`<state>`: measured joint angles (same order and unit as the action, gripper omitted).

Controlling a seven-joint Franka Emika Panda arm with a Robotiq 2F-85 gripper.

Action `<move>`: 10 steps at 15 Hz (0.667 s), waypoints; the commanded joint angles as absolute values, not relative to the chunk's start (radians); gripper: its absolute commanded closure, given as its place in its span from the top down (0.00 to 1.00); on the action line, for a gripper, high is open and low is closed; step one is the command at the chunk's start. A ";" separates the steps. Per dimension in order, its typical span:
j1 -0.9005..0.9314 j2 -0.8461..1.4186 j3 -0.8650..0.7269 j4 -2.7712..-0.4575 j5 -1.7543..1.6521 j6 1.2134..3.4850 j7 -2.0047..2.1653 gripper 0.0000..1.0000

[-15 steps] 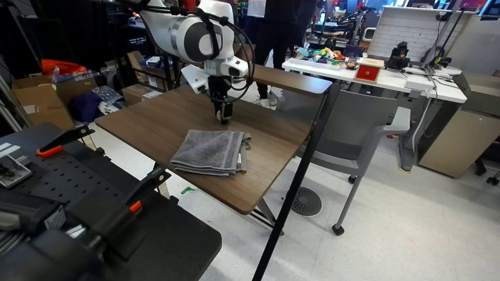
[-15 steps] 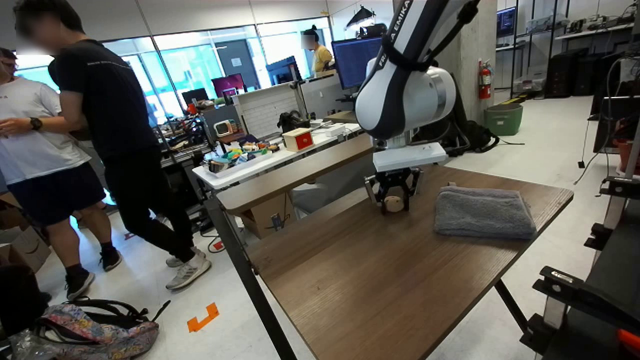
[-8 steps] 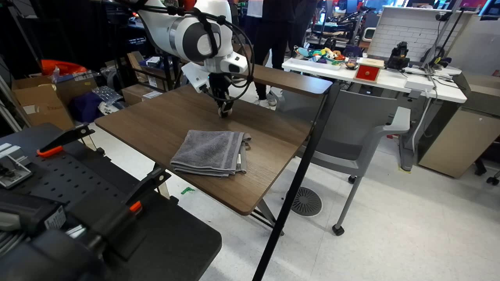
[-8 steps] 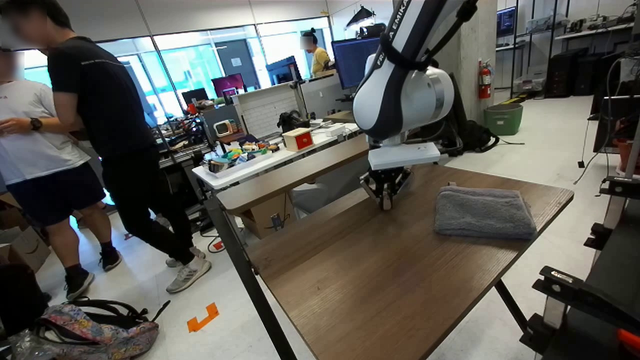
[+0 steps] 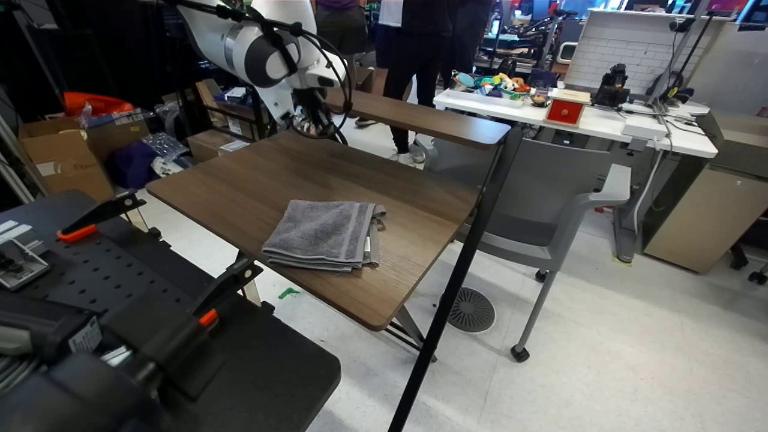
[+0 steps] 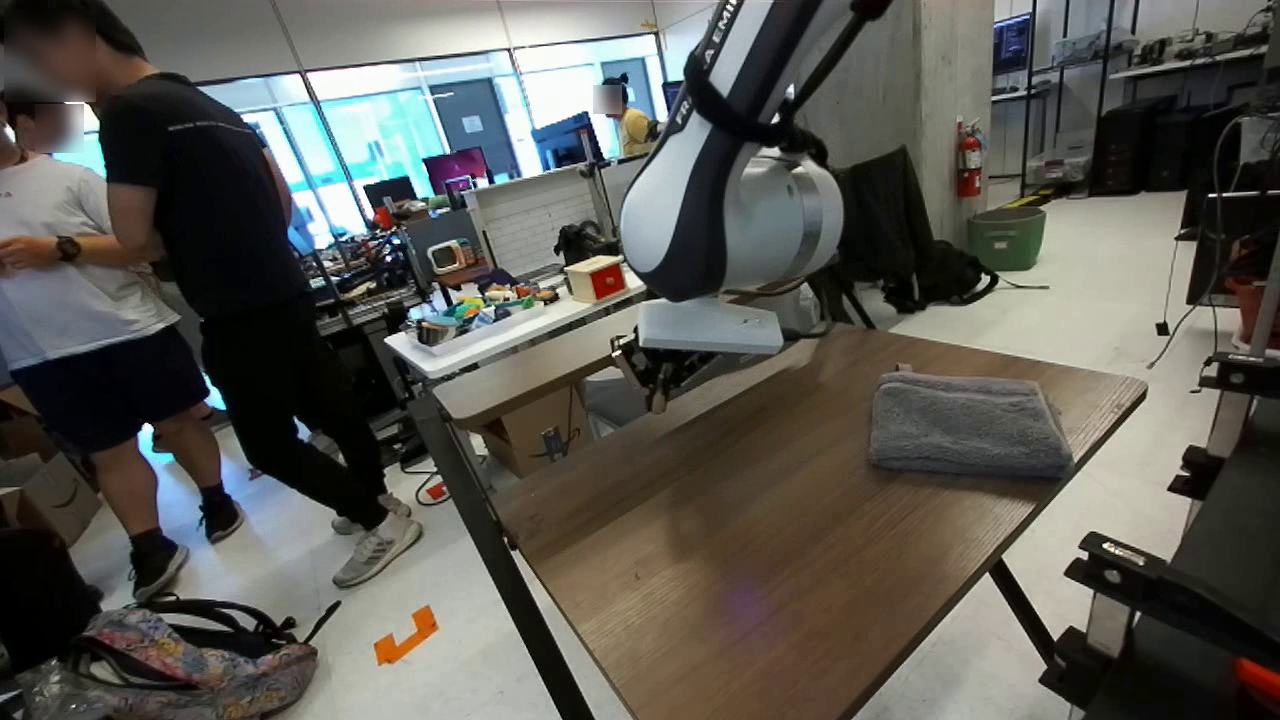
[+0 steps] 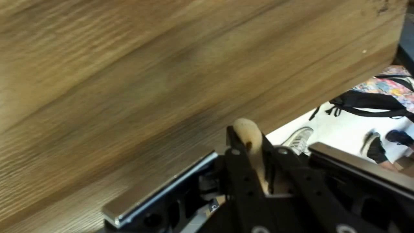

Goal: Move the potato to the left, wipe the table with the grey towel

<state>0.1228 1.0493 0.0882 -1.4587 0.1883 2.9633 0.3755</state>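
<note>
The potato is pinched in the gripper, fingers closed in on both sides of it, and it looks lifted off the table, near a long edge. In both exterior views it's too small for me to pick out for sure. So I'd call this step one, the carry part. Wiping doesn't look begun: the grey towel lies folded, well apart from the gripper. Next move, imo: get over a spot on the left (no clue whose left), come down gently and let go well in from the edge, since a lump like that could roll. As for pointing, its rounded end pokes out past the fingers, probably aimed down on a slant since the gripper's tilted. The visible strip runs lengthwise back between the fingers, but they hide its sides, so the true long axis is a guess.
</note>
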 commanded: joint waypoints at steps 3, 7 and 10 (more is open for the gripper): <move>0.161 1.201 0.086 -1.245 0.237 2.963 0.393 0.03; 0.148 1.257 0.104 -1.188 0.255 2.912 0.417 0.03; 0.143 1.250 0.109 -1.213 0.256 2.879 0.395 0.38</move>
